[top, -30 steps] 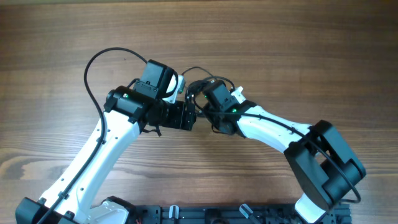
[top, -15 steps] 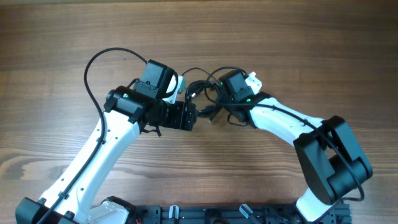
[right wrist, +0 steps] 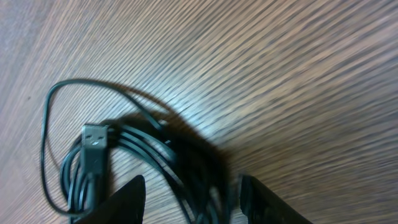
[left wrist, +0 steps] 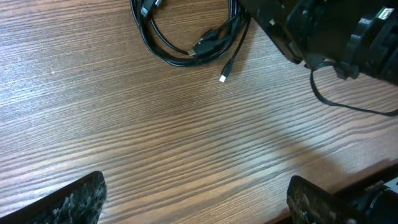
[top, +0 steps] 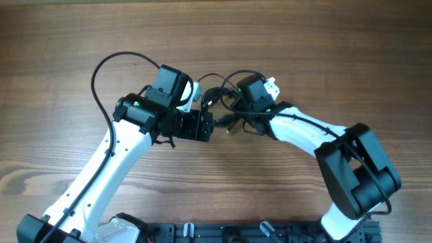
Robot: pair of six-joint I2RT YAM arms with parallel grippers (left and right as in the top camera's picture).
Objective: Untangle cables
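Observation:
A tangled bundle of black cables (top: 214,94) lies on the wooden table between my two arms. It also shows in the left wrist view (left wrist: 186,46), with a small plug (left wrist: 222,78) trailing from it. My right gripper (top: 233,115) is low over the bundle. In the right wrist view its fingers (right wrist: 189,202) are partly apart, with blurred cable strands (right wrist: 124,155) between them and bare wood beside the right finger. A USB plug (right wrist: 93,146) sits in the coil. My left gripper (top: 208,126) is wide open and empty (left wrist: 196,199), just short of the bundle.
The left arm's own black cable (top: 101,74) loops out over the table at the left. The right arm's body (left wrist: 323,31) fills the top right of the left wrist view. The table's front edge (top: 216,226) carries the arm mounts.
My right arm has swung to the right and back across the bundle, uncovering the small plug. The left arm has not moved.

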